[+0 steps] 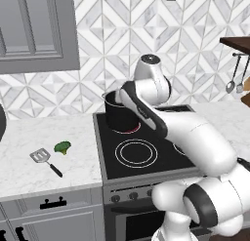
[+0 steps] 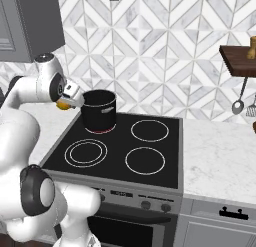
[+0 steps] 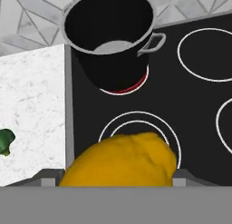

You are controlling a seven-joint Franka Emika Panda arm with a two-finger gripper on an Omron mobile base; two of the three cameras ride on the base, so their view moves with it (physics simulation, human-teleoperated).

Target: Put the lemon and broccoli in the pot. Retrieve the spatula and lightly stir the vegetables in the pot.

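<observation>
End effector point(image 2: 64, 102) of mine pinches the lemon point(image 3: 121, 160) across its firm, light, roll-prone middle just left of the pot point(image 2: 99, 111), while the broccoli point(image 1: 62, 147) lies on the worktop point(image 1: 29, 152) farther left.

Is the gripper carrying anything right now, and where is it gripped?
Yes: the lemon, clamped across its body between the gripper's fingers, beside the pot.

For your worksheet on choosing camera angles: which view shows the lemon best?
The hand view: the lemon looms large and close between the hand's fingertips, with the pot ahead. The right base view shows just a small orange patch under the hand. In the left base view the arm covers it.
</observation>
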